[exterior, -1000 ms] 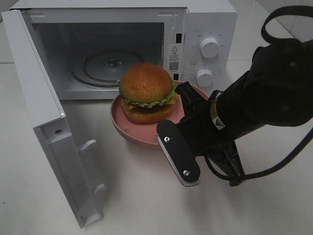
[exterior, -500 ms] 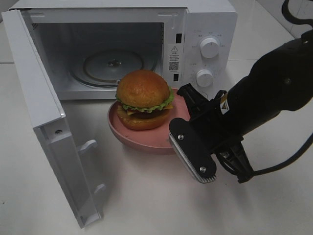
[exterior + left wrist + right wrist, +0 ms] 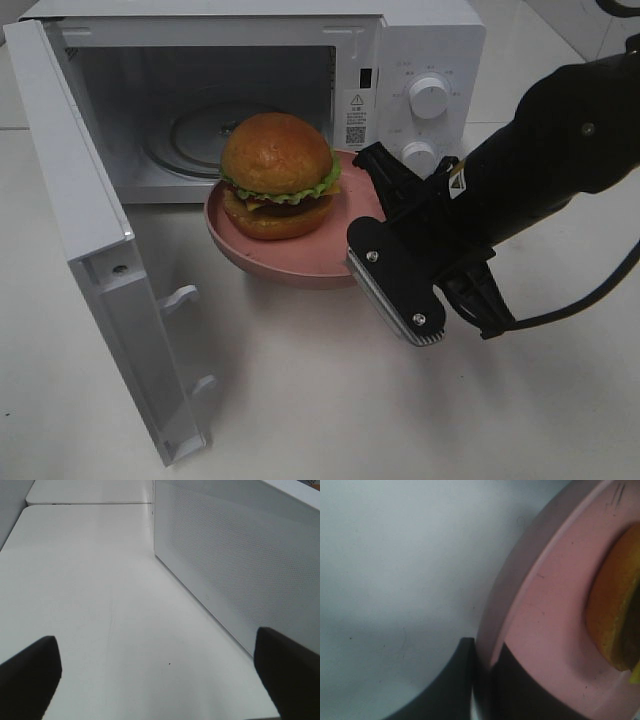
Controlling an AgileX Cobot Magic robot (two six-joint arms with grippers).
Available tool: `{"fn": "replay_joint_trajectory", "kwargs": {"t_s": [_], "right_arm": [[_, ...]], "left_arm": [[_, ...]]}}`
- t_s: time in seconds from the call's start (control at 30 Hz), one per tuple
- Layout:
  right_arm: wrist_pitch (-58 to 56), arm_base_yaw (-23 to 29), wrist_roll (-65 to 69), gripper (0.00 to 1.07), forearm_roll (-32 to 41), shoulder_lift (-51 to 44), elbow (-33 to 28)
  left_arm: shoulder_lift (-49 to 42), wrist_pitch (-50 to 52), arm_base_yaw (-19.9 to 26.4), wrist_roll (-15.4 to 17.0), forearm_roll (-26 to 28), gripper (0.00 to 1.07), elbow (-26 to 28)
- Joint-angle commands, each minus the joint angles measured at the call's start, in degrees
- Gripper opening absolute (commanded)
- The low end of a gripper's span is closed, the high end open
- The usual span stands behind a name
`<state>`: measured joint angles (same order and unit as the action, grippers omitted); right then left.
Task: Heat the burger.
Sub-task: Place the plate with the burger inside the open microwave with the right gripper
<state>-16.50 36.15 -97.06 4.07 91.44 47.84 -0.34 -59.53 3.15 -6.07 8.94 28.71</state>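
Observation:
The burger (image 3: 277, 170), a domed orange-tan bun with lettuce, sits on a pink plate (image 3: 300, 258) held above the table just in front of the open microwave (image 3: 430, 60). My right gripper (image 3: 368, 225) is shut on the plate's right rim. The right wrist view shows its fingers (image 3: 455, 685) pinching the pink rim (image 3: 530, 610), with the burger's edge (image 3: 615, 615) beside them. My left gripper (image 3: 160, 680) is open and empty, its two dark fingertips (image 3: 30, 675) wide apart over bare table. It is outside the exterior view.
The microwave door (image 3: 80, 220) stands open towards the front left. A glass turntable (image 3: 200, 135) lies inside the cavity. Two knobs (image 3: 430, 97) are on the right panel. In the left wrist view the door's white perforated outer face (image 3: 240, 560) runs along one side.
My right gripper has carried the plate and burger to the left and closer to the microwave opening. The left arm's earlier position is not shown.

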Motion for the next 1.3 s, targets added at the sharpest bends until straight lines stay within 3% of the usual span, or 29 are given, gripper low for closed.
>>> {"fn": "replay_joint_trajectory", "kwargs": {"t_s": [0.03,0.53,1.3], "right_arm": [[2.9,0.0,0.1,0.00,-2.6,-0.7,0.9],[2.9,2.8,2.6,0.00,-3.6,2.4,6.9],[-1.7,2.8,7.9,0.00,-5.6,13.2,21.6]], "left_arm": [[-1.3,0.6,0.1,0.3,0.3,1.00,-0.3],[-1.3,0.6,0.1,0.3,0.3,1.00,-0.3],[-1.3,0.6,0.1,0.3,0.3,1.00,-0.3]]}}
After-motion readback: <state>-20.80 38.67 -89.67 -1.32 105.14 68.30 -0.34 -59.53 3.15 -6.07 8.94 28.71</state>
